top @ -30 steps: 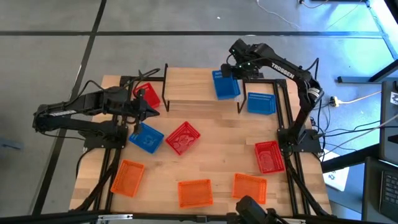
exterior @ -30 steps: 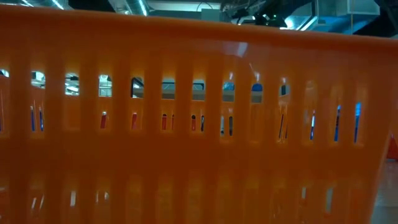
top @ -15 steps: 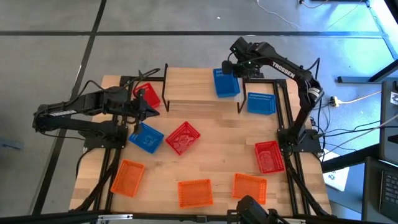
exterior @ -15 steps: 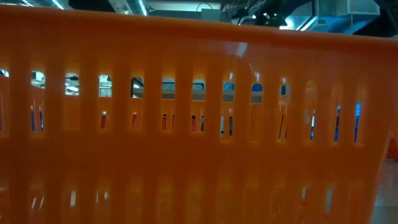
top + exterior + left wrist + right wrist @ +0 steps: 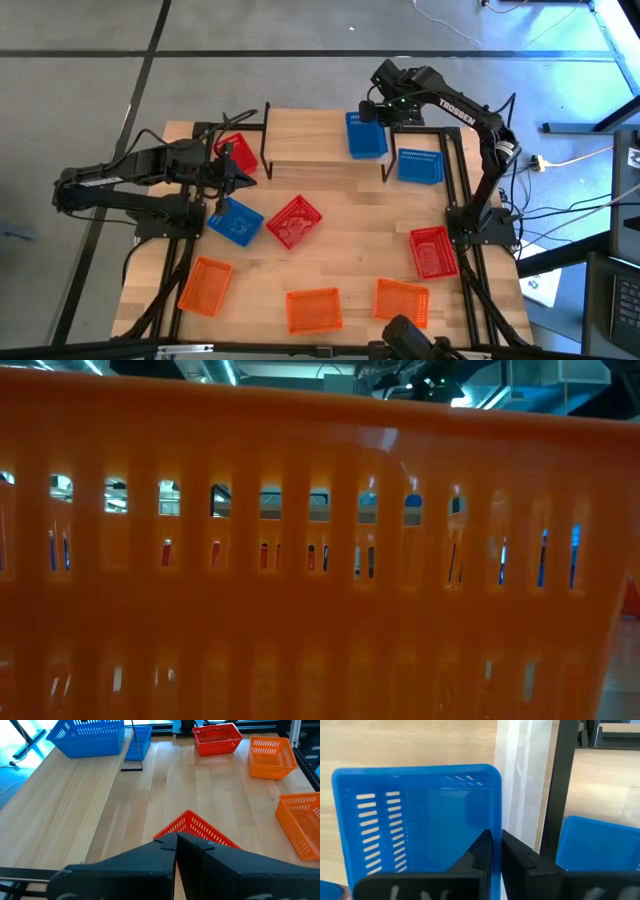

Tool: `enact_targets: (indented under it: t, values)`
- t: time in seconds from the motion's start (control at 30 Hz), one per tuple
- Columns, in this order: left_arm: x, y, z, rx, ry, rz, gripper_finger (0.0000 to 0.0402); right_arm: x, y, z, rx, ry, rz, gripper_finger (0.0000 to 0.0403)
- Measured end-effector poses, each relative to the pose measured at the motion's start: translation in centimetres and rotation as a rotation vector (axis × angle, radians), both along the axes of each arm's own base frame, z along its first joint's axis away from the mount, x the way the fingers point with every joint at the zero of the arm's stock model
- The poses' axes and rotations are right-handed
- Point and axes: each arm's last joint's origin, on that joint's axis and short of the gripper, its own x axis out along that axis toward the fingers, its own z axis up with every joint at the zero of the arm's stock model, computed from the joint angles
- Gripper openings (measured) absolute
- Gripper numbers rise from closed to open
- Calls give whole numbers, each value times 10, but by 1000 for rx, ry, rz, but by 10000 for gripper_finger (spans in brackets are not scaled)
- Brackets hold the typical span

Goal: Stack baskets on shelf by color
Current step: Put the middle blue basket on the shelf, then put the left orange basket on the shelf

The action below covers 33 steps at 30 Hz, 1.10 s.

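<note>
A blue basket (image 5: 366,136) stands upright over the right end of the shelf (image 5: 310,135), and my right gripper (image 5: 373,109) is shut on it from above. Just right of the shelf, a second blue basket (image 5: 420,165) lies on the table. My left gripper (image 5: 247,179) waits shut at the table's left, above and clear of a red basket (image 5: 196,827). Another red basket (image 5: 235,152) sits left of the shelf. In front of the shelf lie a blue basket (image 5: 236,221) and a red basket (image 5: 295,221). My right gripper pinches the blue basket's right wall at its rim (image 5: 496,822), one finger inside the basket and one outside. The fingers point steeply down. The basket stays level and upright over the shelf's plank; I cannot tell whether its bottom rests on the plank.
A red basket (image 5: 433,251) lies at the table's right. Three orange baskets (image 5: 205,284), (image 5: 313,309), (image 5: 402,301) line the near edge. One orange basket (image 5: 300,560) fills the low view. The shelf's left and middle are bare plank.
</note>
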Motion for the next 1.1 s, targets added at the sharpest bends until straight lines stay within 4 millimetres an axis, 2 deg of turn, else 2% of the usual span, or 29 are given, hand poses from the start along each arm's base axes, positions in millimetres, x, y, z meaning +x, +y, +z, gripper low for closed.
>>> enact_targets:
  t: [0.3,0.67,0.93,1.1]
  values:
    - [0,0,0,0,0,0,0,2,-2,1,-34,-13,-11,14]
    - [0,0,0,0,0,0,0,2,-3,1,-39,-15,-20,76]
    - [0,0,0,-1,0,0,0,2,-3,2,-29,-22,-47,86]
    - [0,0,0,-7,-1,3,0,1,-2,24,-63,-51,-32,86]
